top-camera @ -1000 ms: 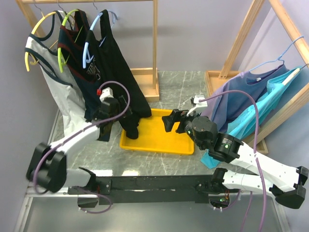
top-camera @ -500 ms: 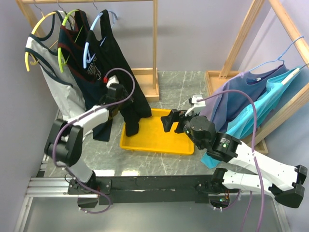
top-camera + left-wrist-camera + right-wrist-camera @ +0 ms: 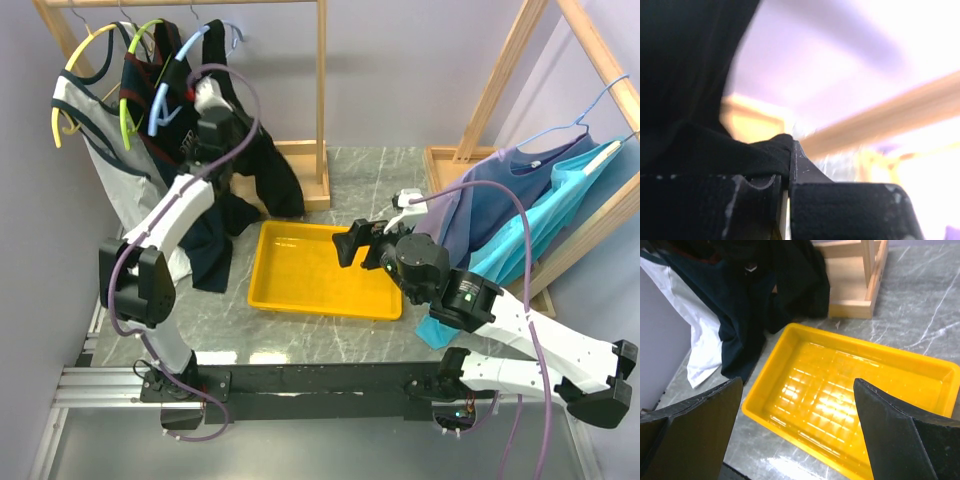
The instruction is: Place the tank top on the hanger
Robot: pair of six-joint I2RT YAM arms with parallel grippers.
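Left claw [image 3: 790,161]: clamped shut on a fold of the plain black sleeveless fabric tank top [image 3: 262,172], which hangs crumpled below it. Thin light-blue curved-shoulder hanger [image 3: 160,100]: just beside the claw, to its left. You should guide the strap opening over that shoulder, fabric taut and unsnagged.

Pale lilac walls [image 3: 420,70]; grey marbled tabletop [image 3: 300,340]; wooden rack [image 3: 321,100] at back left; slanted wooden frame [image 3: 505,75] at right.
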